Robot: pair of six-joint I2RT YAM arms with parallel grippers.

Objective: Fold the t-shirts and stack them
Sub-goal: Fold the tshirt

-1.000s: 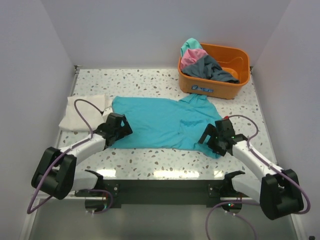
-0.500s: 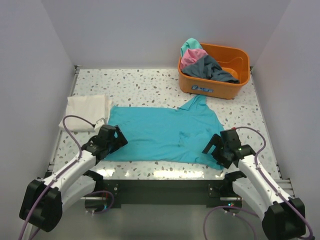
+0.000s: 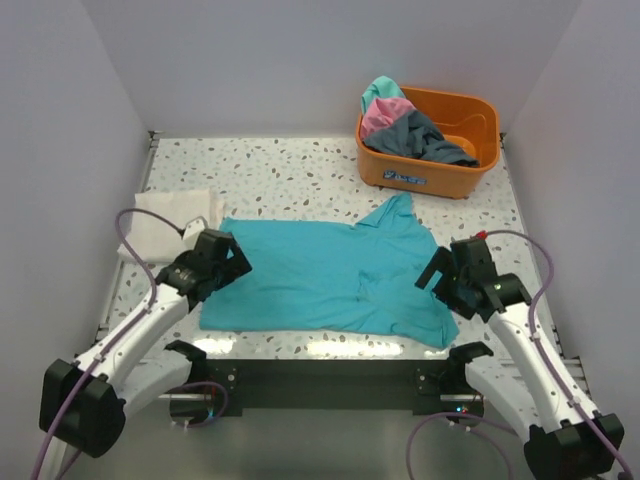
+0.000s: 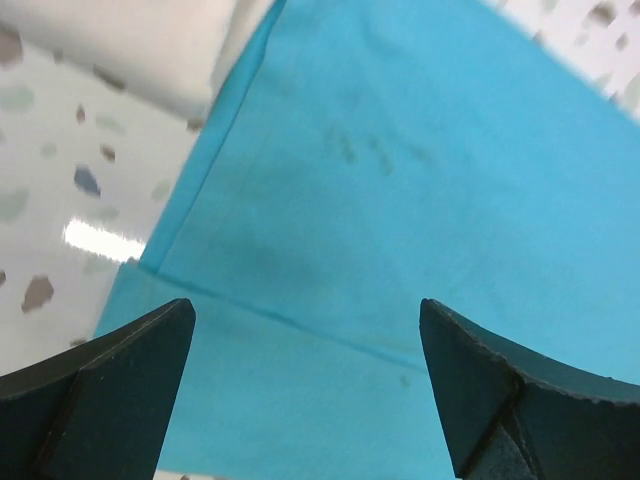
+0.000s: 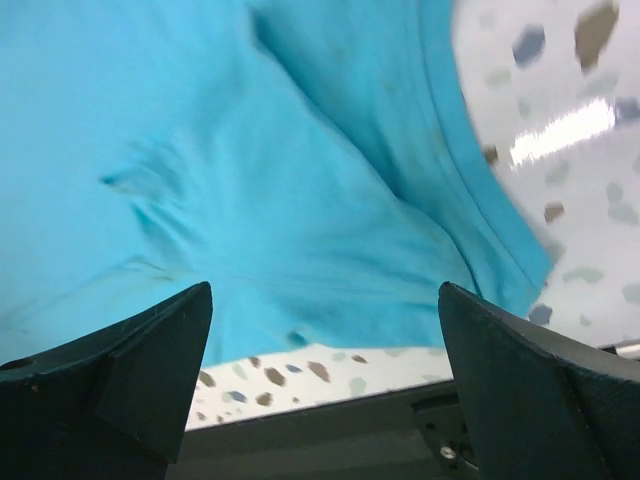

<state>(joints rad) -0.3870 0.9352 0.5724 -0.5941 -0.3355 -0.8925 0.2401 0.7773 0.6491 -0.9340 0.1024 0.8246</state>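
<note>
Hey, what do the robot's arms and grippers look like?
The left arm and right arm have white links with black joints. A purple cable loops along each. The left gripper and right gripper have dark wedge-shaped fingers.

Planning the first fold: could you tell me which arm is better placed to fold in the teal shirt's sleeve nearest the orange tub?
Probably right: on the teal shirt, the open right hand hovers at the sleeve end, the left hand over the hem.
</note>
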